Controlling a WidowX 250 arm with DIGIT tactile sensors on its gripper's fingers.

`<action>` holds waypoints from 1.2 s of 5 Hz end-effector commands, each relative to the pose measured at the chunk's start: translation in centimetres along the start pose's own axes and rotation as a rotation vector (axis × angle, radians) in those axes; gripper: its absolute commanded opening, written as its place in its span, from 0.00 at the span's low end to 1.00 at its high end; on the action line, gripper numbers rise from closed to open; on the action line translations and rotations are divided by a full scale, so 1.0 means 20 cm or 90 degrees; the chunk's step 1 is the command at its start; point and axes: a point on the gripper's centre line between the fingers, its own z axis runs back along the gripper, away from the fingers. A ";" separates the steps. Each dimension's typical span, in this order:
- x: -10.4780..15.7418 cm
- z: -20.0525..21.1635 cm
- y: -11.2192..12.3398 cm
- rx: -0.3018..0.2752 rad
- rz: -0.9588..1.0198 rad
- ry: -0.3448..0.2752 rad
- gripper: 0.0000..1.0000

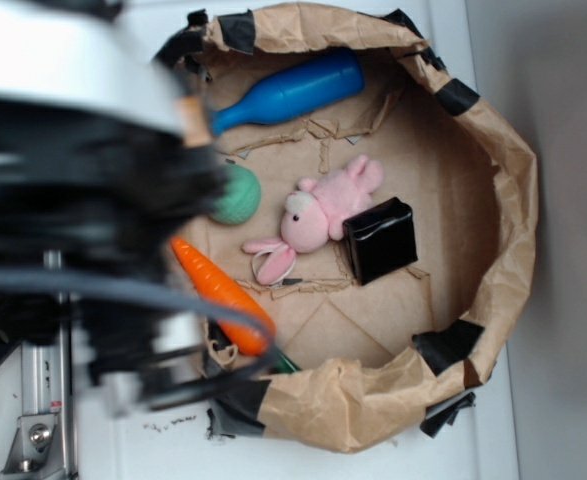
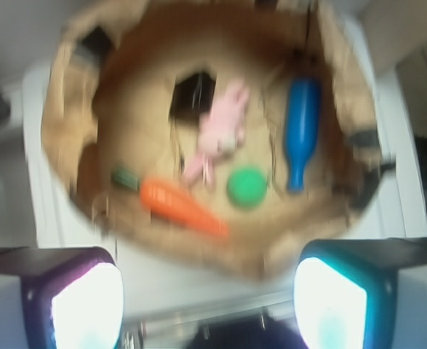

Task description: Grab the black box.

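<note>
The black box [image 1: 380, 239] sits right of centre in the exterior view, on the floor of the brown paper nest [image 1: 493, 150], its left edge touching the pink plush bunny [image 1: 318, 212]. In the blurred wrist view the box [image 2: 193, 94] shows as a dark patch in the upper middle, with the bunny [image 2: 219, 134] just right of it. The gripper [image 2: 207, 302] hangs well short of it, outside the near paper rim, its two pads [image 2: 86, 302] standing wide apart at the bottom corners of the frame, holding nothing. So this looks like the approach, barely begun. The smart line is over the rim and down onto the box from above, centring the fingers on the sides that face away from the bunny, because a closure across the bunny side would likely pinch plush along with it. The glossy wrap could prove slippery, so a square, deep grip seems wise. The orange carrot [image 1: 221, 292], green ball [image 1: 237, 194] and blue bottle [image 1: 288, 92] lie apart from the box and should pose no trouble.
</note>
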 end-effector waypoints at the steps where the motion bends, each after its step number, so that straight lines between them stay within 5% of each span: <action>1: 0.22 -0.30 0.09 0.021 -0.007 -0.063 1.00; 2: 0.32 -0.45 0.15 0.042 -0.031 -0.089 1.00; 3: 0.43 -0.57 0.15 0.003 -0.144 -0.098 1.00; 6: 0.47 -0.64 0.09 0.006 -0.224 -0.103 1.00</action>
